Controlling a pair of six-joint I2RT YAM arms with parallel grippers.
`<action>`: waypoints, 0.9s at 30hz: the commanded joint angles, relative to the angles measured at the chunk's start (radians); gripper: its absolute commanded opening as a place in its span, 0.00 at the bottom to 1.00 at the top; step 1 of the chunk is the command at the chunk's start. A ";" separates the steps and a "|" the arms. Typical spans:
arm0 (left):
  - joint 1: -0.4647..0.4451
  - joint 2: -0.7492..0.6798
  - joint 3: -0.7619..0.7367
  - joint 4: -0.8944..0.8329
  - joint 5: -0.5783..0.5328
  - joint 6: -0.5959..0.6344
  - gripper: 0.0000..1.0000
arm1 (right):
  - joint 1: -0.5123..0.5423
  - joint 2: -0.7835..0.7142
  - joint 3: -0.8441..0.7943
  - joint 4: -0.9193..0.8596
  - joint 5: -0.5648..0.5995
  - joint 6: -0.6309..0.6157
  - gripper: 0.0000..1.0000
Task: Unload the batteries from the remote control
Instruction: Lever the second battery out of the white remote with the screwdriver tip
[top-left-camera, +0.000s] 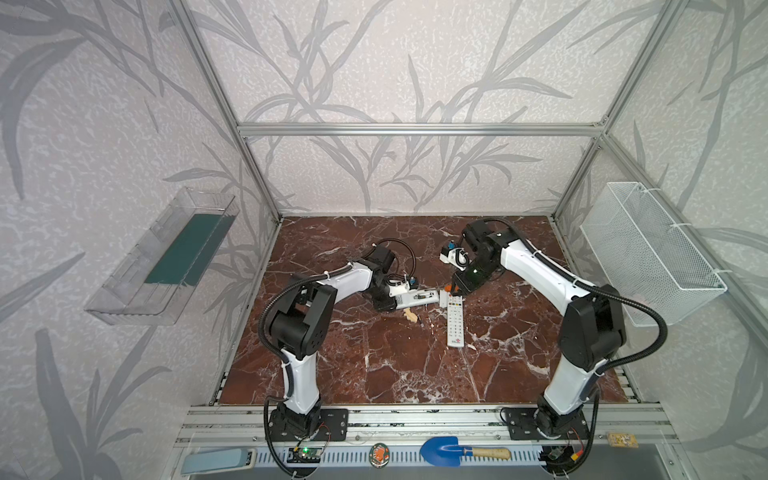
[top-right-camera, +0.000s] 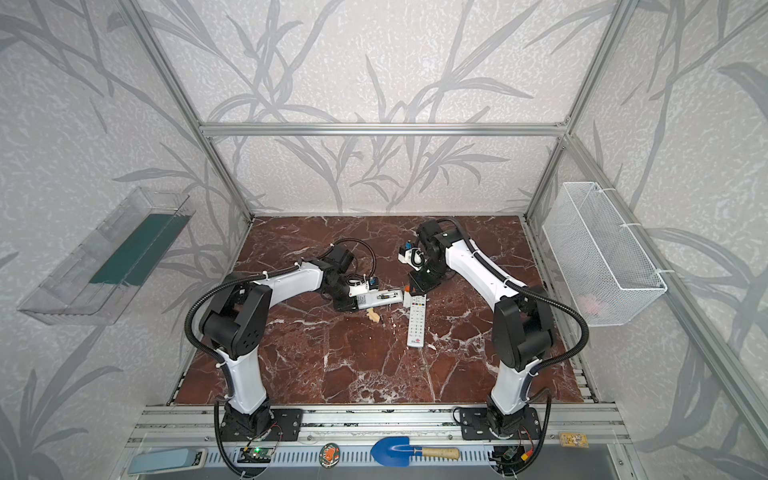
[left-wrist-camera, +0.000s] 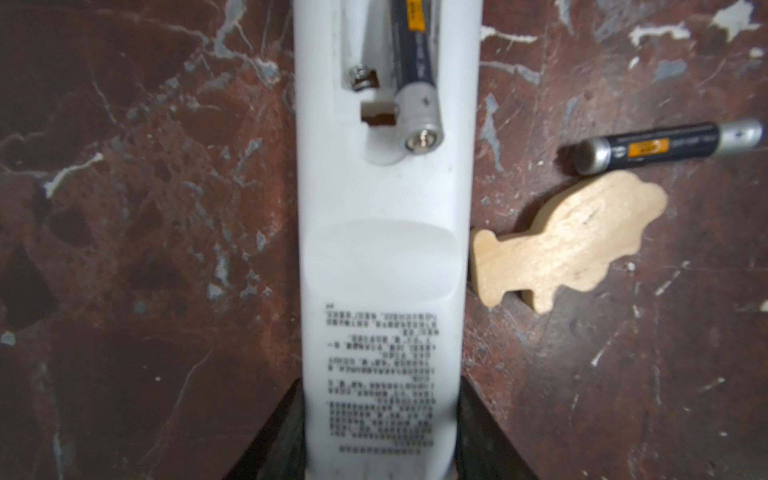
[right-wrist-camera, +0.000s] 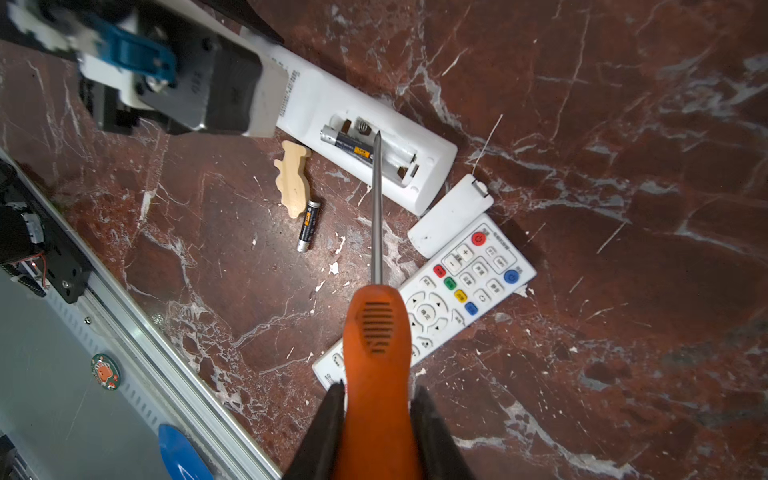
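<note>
So on the marble table the left gripper is clamped around the white remote, which lies face down with its compartment open. A second remote lies buttons up just beside it. The right gripper is squeezing an orange screwdriver, tip over the compartment. The battery cover lies between the remotes. One battery sits tilted in the compartment. The loose battery lies on the table just beside a wooden cutout.

White remote, back up, in left hand; tilted battery in bay; loose battery, wooden figure on table.
</note>
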 joint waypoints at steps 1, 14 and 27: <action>-0.009 0.051 -0.011 -0.033 -0.040 0.006 0.32 | -0.005 0.002 -0.002 -0.004 0.002 -0.019 0.00; -0.009 0.049 -0.012 -0.033 -0.038 0.008 0.32 | -0.008 0.018 -0.035 0.008 0.016 -0.032 0.00; -0.009 0.041 -0.021 -0.026 -0.037 0.006 0.32 | -0.015 0.023 -0.052 0.019 0.019 -0.052 0.00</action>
